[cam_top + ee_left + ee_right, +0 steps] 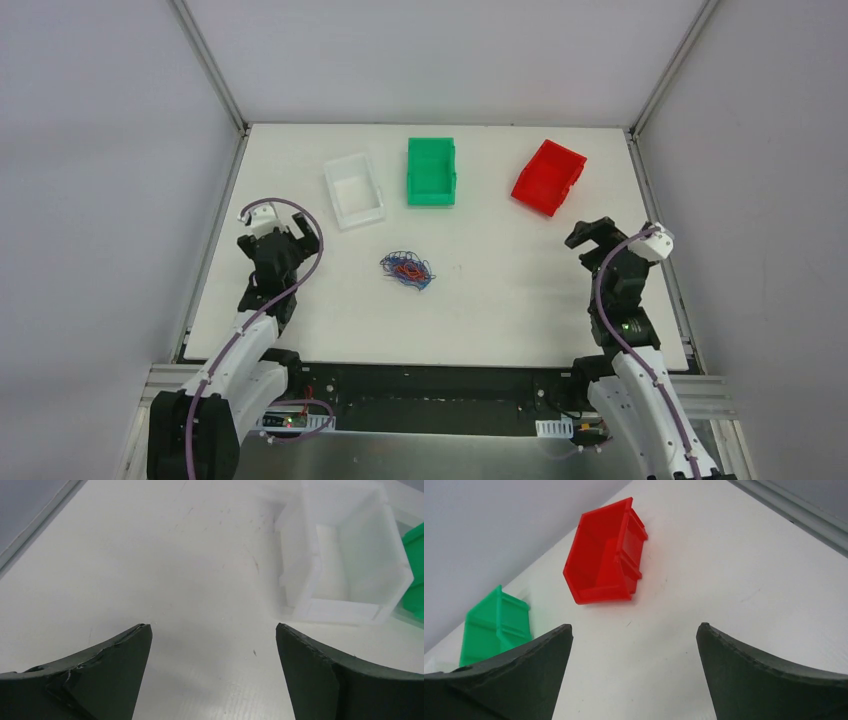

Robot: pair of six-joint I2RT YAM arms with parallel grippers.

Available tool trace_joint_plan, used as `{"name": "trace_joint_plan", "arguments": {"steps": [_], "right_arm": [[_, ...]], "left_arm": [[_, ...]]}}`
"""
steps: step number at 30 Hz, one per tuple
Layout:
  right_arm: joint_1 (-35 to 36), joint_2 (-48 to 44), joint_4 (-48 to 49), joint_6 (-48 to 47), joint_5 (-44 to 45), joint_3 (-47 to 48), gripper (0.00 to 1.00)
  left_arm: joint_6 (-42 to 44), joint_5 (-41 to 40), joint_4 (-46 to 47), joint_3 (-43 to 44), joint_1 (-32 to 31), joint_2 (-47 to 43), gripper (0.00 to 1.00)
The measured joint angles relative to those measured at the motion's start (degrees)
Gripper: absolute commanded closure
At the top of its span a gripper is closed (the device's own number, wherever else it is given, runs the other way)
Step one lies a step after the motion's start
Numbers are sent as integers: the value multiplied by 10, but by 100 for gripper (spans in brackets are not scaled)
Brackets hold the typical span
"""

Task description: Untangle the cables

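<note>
The cables (407, 269) lie bunched in a small knot of blue, orange-red and dark strands near the middle of the white table (490, 310), seen only in the top view. My left gripper (288, 238) hovers at the table's left side, well to the left of the knot, open and empty. In its own view the left gripper (214, 630) frames bare table between wide-apart fingers. My right gripper (590, 235) sits at the right side, far from the knot, also open. The right gripper (634, 628) has nothing between its dark fingers.
Three bins stand along the far half of the table: a white bin (354, 189) (345, 560), a green bin (431, 171) (496, 625) and a tilted red bin (549, 176) (606, 552). Grey walls and metal rails border the table.
</note>
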Motion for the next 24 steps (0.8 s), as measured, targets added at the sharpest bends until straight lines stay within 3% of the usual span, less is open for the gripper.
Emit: {"name": "trace_joint_plan", "arguments": {"steps": [7,14,19,24], "right_arm": [[-1,37,-62,26,-33,32,1],[8,150,-38,24,-247,69,13],[132,326,-24,0,-358,138,25],[235,462,5,-14,-413,198,38]], "left_arm": [[-24,25,25,-38,0,-58,0],[-120,73,-3,-80,1,-90,0],[-171,214,-27,-57,-3,-28,0],[-188,328,-21,-47,-18,11,10]]}}
